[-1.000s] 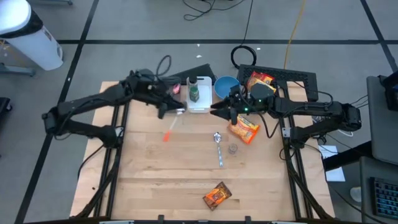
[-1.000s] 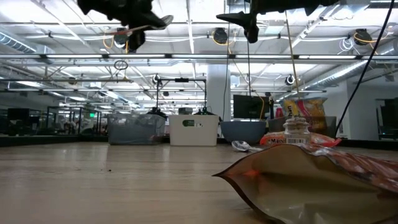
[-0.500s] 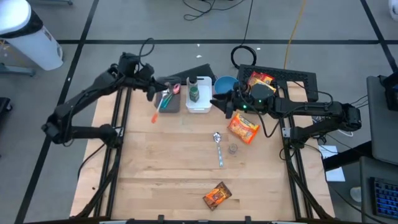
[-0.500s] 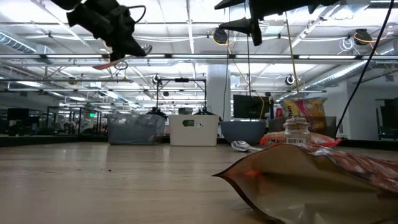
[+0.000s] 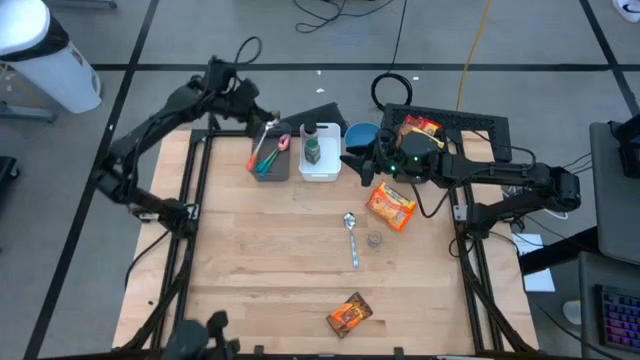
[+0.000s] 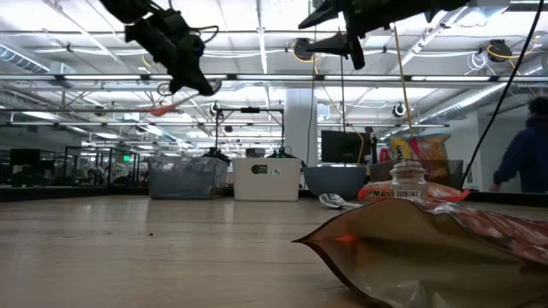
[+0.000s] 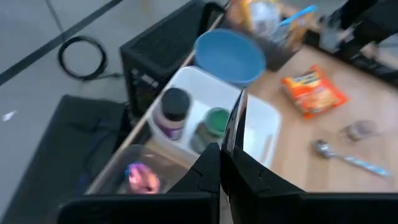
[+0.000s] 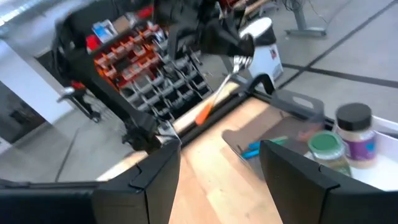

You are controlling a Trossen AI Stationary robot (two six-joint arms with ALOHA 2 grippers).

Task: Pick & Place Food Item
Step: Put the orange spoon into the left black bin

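My left gripper hangs over the grey bin at the table's far left. It is shut on a spoon with an orange handle. My right gripper is held level above the table beside the blue bowl, pointing toward the left arm; it stands open with nothing between its fingers. An orange snack packet lies flat on the table below the right arm. A brown packet lies near the front edge. My left gripper pinches the spoon's metal neck between its two fingers, just behind the bowl. The fingers slant down from the far left. The spoon is lifted clear above the grey bin, its orange handle slanting downward below the fingers.
A white bin with two jars stands between the grey bin and the blue bowl. A metal spoon and a small jar lie mid-table. Snack bags stand at the far right. A person shows beyond the table.
My left gripper has swung from over the table's middle toward the far left, carrying the orange-handled spoon clear of the table until it hangs over the grey bin; the spoon still points much the same way. My right gripper has moved a little toward the far edge and turned its wrist a little.
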